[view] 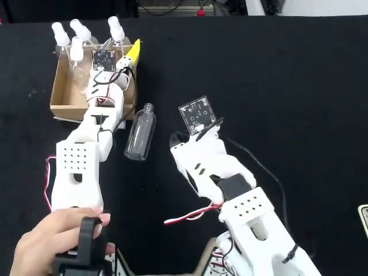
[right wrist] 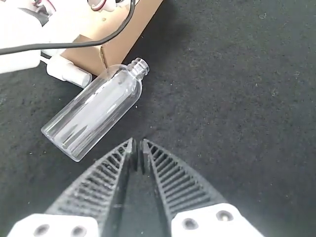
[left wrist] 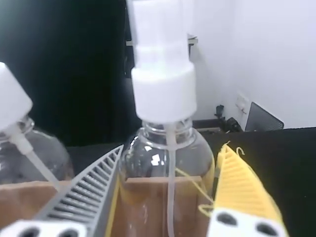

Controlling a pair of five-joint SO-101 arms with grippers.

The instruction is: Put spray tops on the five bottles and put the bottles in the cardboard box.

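Observation:
A brown cardboard box (view: 63,106) stands at the table's far left with several spray-topped bottles (view: 76,40) upright in it. My left gripper (view: 123,50) is over the box's far right corner. Its grey and yellow fingers are shut on a clear bottle with a white spray top (left wrist: 163,89). One clear bottle without a top (view: 141,133) lies on the black table beside the box. My right gripper (right wrist: 137,143) is shut and empty, a short way from that bare bottle (right wrist: 94,113), pointing at it. What looks like a white spray top (right wrist: 69,74) lies by the box, partly under the left arm.
A neighbouring bottle with a white top (left wrist: 12,108) stands close beside the held one. The box wall (left wrist: 29,195) rises just under the left fingers. The left arm (view: 98,123) stretches over the box's near edge. Black tabletop (view: 276,86) spreads to the right.

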